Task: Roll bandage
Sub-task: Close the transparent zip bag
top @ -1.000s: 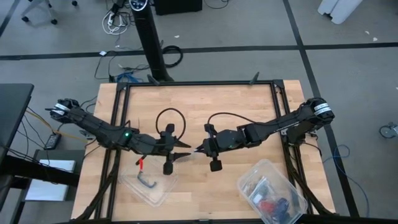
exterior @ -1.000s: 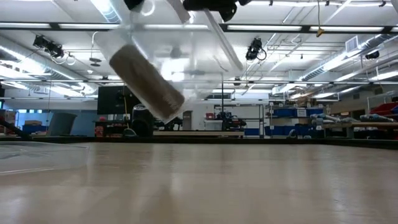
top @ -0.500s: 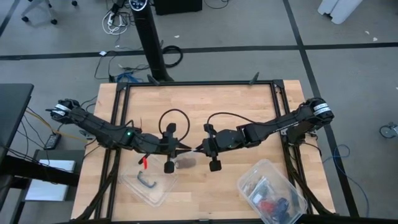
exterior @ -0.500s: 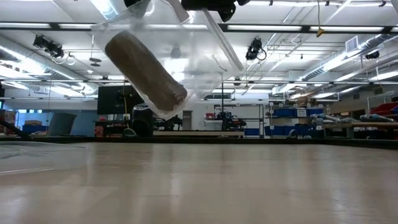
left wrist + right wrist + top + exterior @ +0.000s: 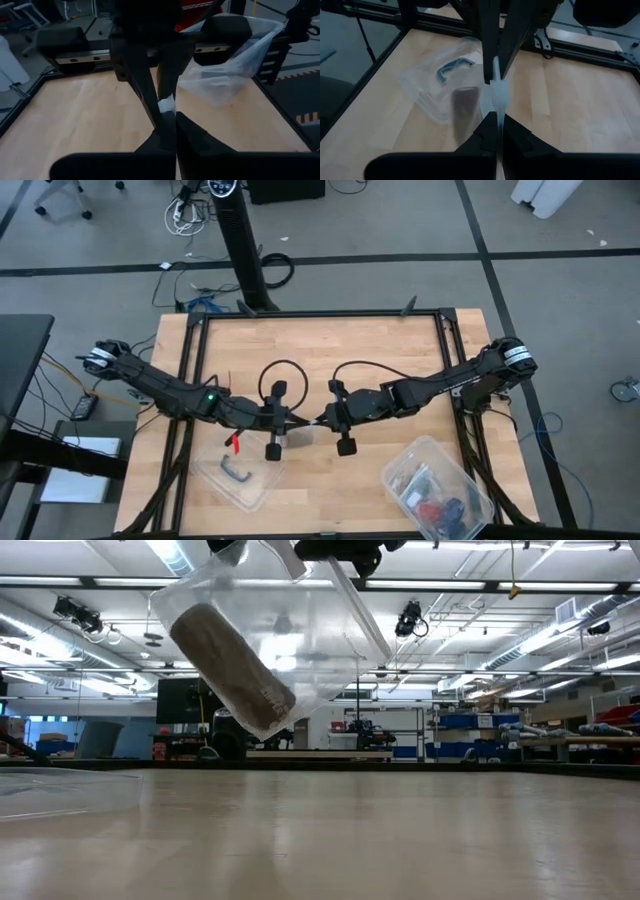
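Where it hangs above the worktop (image 5: 400, 350) centre, the bandage (image 5: 232, 668) is seen as a brown roll, tilted inside a clear bag (image 5: 300, 630). The bag's rim is pinched by the left pincer (image 5: 290, 427) from nine o'clock and the right pincer (image 5: 318, 421) from three o'clock, both closed. Bare wood lies beneath.

Bright, even overhead lighting, ceiling strip lights (image 5: 440, 584) glaring in the low view, soft faint shadows on the table (image 5: 370, 350), near fingers dark and out of focus in both wrist views
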Controlling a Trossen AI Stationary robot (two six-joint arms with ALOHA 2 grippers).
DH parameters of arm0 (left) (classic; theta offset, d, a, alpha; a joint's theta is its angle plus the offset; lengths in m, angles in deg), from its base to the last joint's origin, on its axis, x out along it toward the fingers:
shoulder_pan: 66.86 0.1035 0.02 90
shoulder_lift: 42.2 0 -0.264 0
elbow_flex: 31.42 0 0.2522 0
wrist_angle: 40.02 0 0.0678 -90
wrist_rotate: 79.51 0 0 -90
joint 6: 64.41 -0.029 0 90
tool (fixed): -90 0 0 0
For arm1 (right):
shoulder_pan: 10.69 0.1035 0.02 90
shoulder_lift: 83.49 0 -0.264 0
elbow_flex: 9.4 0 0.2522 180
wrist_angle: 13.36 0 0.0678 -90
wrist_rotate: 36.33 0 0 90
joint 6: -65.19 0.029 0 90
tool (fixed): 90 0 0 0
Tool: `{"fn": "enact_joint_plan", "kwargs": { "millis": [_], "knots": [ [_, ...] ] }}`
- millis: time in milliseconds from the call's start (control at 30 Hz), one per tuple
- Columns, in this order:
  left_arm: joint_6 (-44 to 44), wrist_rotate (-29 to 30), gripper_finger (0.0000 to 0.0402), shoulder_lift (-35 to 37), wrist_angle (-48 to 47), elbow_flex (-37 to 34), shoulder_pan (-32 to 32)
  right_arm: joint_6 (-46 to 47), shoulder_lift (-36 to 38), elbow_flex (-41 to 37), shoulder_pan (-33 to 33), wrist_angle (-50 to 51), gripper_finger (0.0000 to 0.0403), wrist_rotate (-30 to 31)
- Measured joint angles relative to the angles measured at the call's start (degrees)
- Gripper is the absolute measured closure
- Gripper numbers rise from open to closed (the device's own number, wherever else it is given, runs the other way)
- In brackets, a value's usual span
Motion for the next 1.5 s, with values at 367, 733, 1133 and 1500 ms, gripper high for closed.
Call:
{"fn": "enact_joint_plan", "kwargs": {
  "millis": [367,733,1133,1500],
  "knots": [
    [-1.08,0.55,0.0401,-0.5,-0.73,0.0,-0.13,2.7,3.26,0.0,1.6,2.12,0.0326,3.71],
    [-1.17,0.59,0.0401,-0.52,-0.62,0.0,-0.11,2.61,3.8,0.04,1.51,-0.39,0.0291,0.24],
    [-1.95,0.8,0.0401,-0.49,0.8,0.0,-0.07,4.59,3.8,0.04,0.66,-0.05,0.0316,-0.02],
    [-2.85,1.8,0.0401,-0.49,2.1,0.0,0.04,4.0,3.8,0.04,0.63,-0.11,0.0376,-0.22]
  ]
}}
